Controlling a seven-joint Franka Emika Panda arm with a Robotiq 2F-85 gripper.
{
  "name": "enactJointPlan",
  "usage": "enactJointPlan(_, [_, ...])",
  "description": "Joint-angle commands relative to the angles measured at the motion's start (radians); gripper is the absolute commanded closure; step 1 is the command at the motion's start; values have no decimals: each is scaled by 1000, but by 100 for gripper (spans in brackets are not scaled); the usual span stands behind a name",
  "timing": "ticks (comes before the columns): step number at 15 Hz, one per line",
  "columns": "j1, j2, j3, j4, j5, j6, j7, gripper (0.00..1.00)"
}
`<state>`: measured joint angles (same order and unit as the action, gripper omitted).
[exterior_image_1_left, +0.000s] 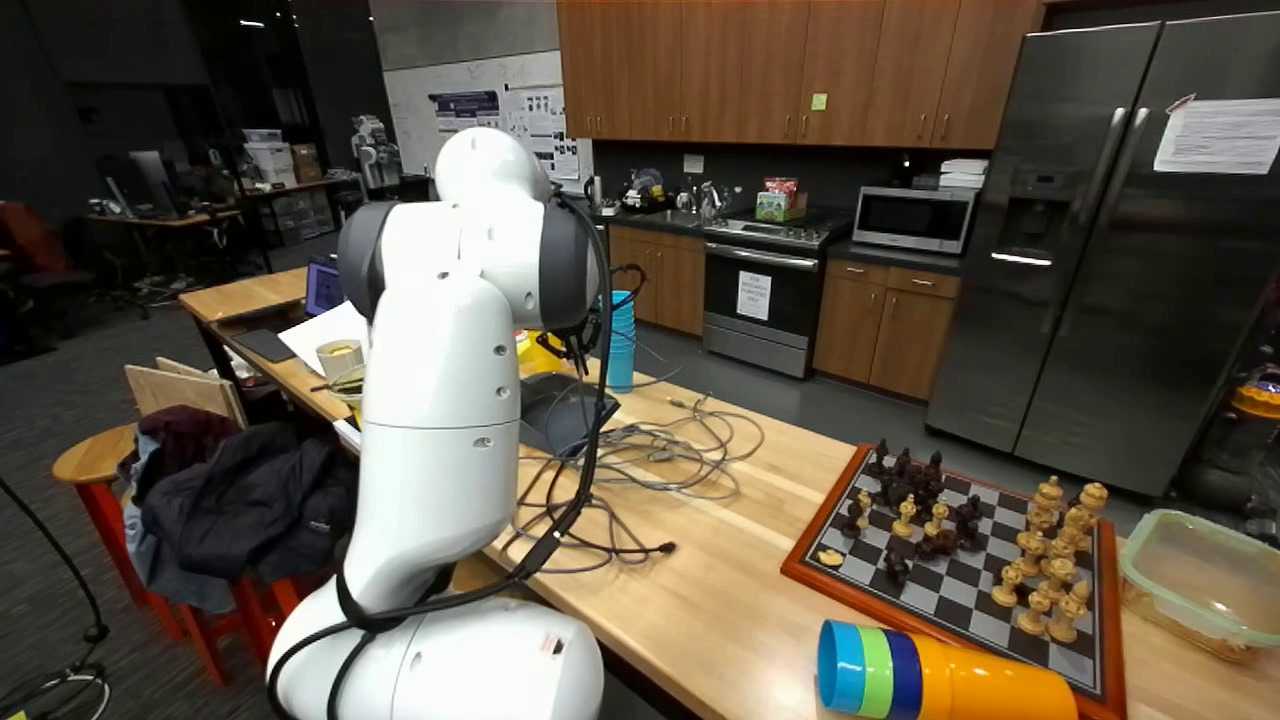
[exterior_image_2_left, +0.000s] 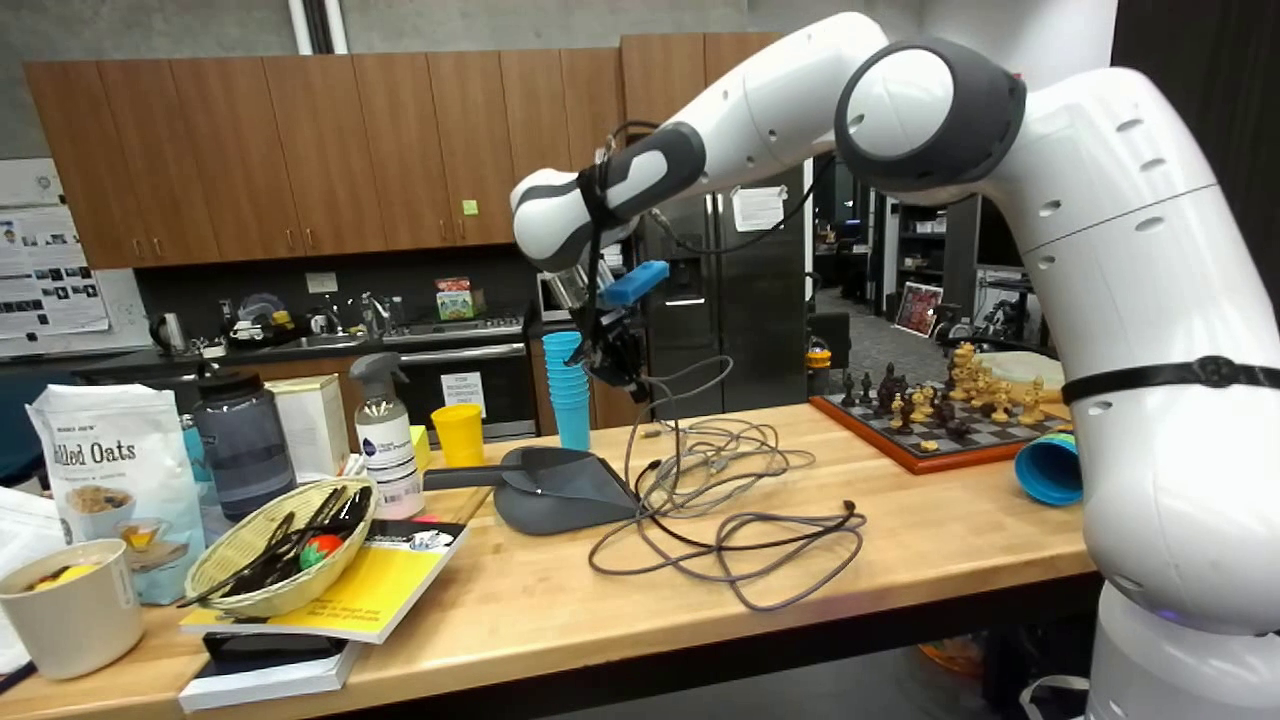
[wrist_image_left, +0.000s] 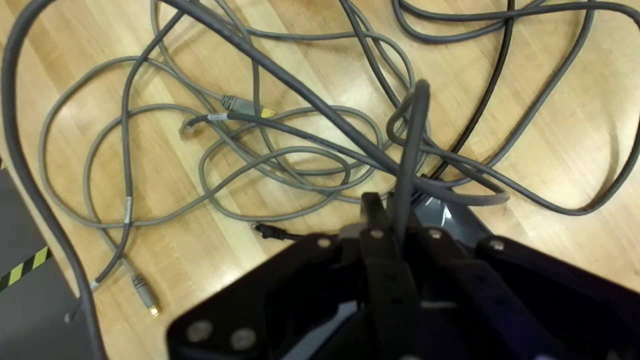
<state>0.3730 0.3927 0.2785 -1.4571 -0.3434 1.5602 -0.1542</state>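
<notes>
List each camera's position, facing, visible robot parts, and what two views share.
In an exterior view: close beside the arm, which shows large, facing the fridge.
In an exterior view: beside the table, facing cabinets; arm at picture right.
Wrist view: wrist-mounted, facing down at cables; gripper shows.
Both exterior views share the chessboard.

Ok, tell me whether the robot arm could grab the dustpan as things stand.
Probably not yet: the fingers appear shut on a gray cable, which would likely have to be let go first. The dustpan lies nearby, and its handle looks uncovered.
</notes>
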Motion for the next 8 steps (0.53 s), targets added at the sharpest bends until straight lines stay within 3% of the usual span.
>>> enactJointPlan(1, [-7,-8,3,-49,38,6,-47,98])
enactJointPlan(8, [-9,2,19,-102,113,12,-119,98])
